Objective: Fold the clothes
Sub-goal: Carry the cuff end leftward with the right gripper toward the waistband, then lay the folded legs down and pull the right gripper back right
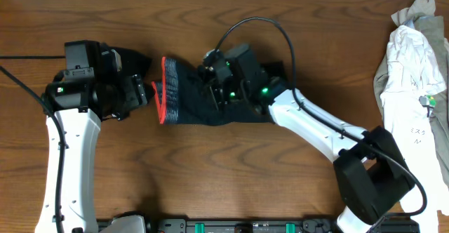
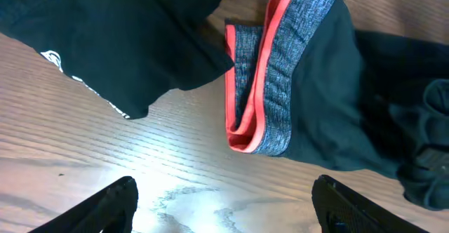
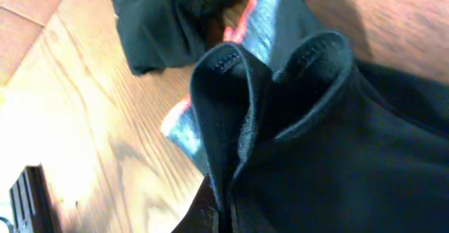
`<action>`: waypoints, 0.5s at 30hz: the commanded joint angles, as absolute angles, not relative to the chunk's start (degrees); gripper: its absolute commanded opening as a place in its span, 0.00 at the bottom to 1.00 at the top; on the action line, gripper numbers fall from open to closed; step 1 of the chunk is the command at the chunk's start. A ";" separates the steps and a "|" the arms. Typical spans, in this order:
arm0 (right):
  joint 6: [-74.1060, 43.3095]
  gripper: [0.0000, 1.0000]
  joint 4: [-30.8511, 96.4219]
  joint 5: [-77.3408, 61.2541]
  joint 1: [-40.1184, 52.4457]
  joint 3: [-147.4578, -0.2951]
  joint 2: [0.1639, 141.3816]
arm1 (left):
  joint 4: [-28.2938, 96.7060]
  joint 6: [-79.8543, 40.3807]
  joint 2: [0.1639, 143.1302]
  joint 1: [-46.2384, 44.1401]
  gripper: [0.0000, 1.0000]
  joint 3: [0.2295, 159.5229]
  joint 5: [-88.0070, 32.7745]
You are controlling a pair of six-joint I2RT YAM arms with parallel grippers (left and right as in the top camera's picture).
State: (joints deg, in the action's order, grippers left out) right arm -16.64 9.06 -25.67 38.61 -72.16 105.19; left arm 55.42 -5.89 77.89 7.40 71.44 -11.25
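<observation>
A pair of black shorts [image 1: 196, 103] with a grey and red waistband [image 1: 168, 89] lies crumpled at the table's middle. My right gripper [image 1: 214, 85] is shut on a bunched fold of the black fabric [image 3: 337, 142], with the waistband [image 3: 259, 1] just beyond it. My left gripper [image 1: 140, 89] is open and empty just left of the waistband. In the left wrist view its fingers [image 2: 224, 205] hover over bare wood, short of the waistband [image 2: 277, 78]. A black flap with white print [image 2: 126, 36] lies to the left.
A pile of white and grey clothes [image 1: 414, 71] lies at the table's right edge. The wooden table [image 1: 210, 177] shows bare wood in front of the shorts. A black ridged part [image 3: 28, 198] shows at the lower left of the right wrist view.
</observation>
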 commanded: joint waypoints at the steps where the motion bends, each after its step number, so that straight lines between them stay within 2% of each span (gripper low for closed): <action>1: -18.50 0.02 6.26 -25.06 41.21 -72.42 106.17 | 55.42 -5.15 77.45 7.64 0.81 72.73 -11.38; 2: -18.48 0.11 4.84 -25.06 42.11 -72.42 106.67 | 55.42 -5.15 77.45 7.64 0.81 72.73 -11.38; 3: -18.39 0.27 3.22 -25.06 42.89 -72.42 107.07 | 55.42 -5.15 77.45 7.64 0.81 72.73 -11.38; 4: -18.39 0.53 2.20 -25.06 43.38 -72.42 107.24 | 55.42 -5.15 77.45 7.64 0.81 72.73 -11.38; 5: -18.31 0.65 1.26 -25.06 43.64 -72.42 107.31 | 55.44 -5.15 77.45 7.64 0.81 72.73 -11.38; 7: -17.78 0.70 0.60 -24.82 43.40 -72.44 106.78 | 55.46 -5.15 77.45 7.64 0.81 72.73 -11.38; 11: -17.54 0.71 3.92 -24.36 38.98 -72.44 104.12 | 55.75 -5.15 77.45 7.64 0.82 72.71 -11.38; 15: -17.54 0.68 15.07 -22.65 31.03 -72.44 100.53 | 56.29 -5.15 77.47 7.64 0.82 72.71 -11.38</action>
